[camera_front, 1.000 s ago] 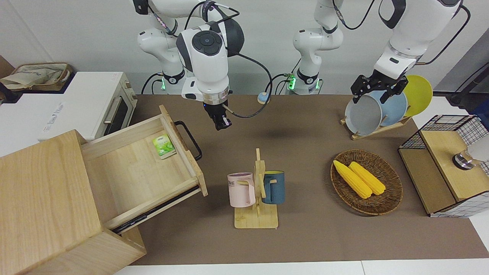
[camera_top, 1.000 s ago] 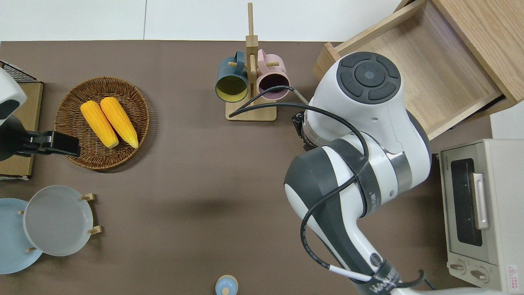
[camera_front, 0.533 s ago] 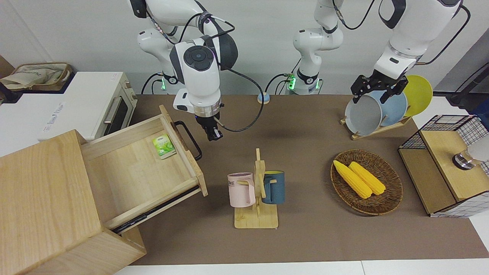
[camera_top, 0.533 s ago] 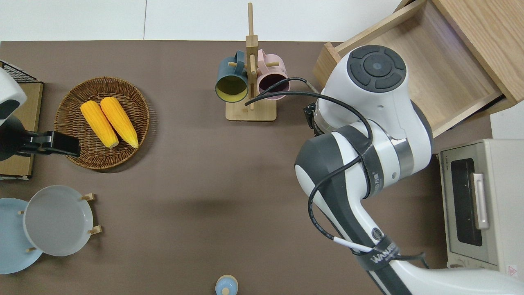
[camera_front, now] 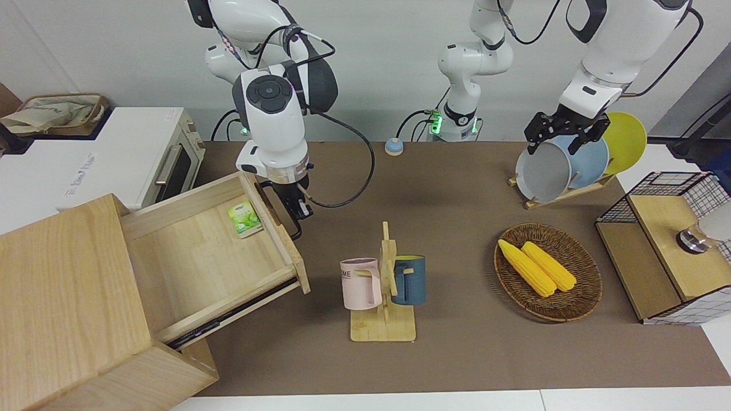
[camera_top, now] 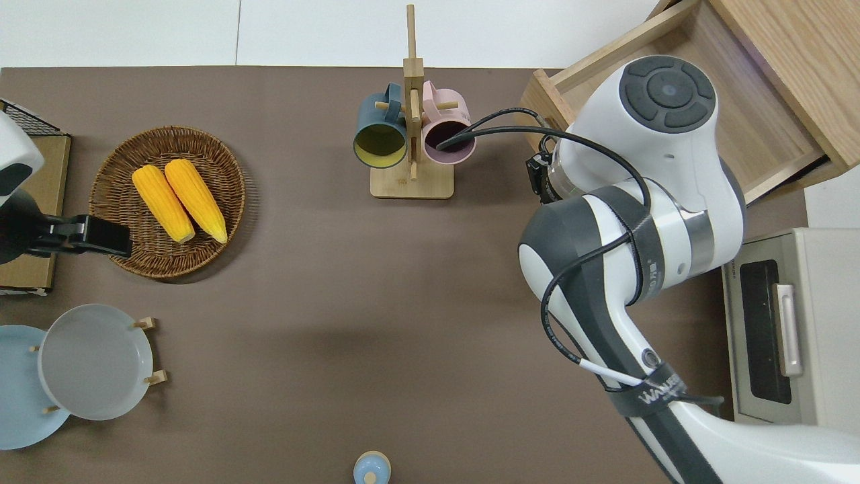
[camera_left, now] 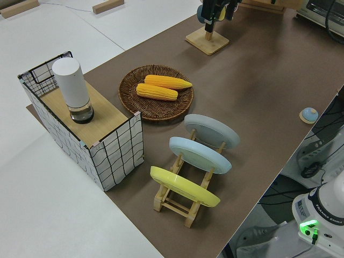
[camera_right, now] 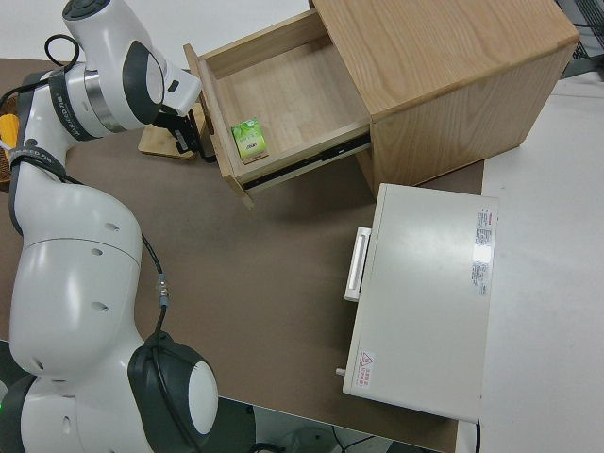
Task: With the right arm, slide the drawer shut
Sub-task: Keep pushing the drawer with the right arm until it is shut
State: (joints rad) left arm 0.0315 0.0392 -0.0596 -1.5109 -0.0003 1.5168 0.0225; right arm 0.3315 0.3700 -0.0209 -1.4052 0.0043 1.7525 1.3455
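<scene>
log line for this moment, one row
drawer: open, green packet inside | right pincer: at the drawer's black handle | left arm: parked

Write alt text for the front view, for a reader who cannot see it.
The right arm's claw hangs at the black handle of an open wooden drawer holding a green packet. A mug rack and basket of corn share the brown table.

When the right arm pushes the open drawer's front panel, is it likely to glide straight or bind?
The drawer probably glides: a dark runner shows along its side. It holds only a small green packet, so it is likely light. The right gripper is nearer the handle's end away from the robot, so an off-centre push might skew it.
</scene>
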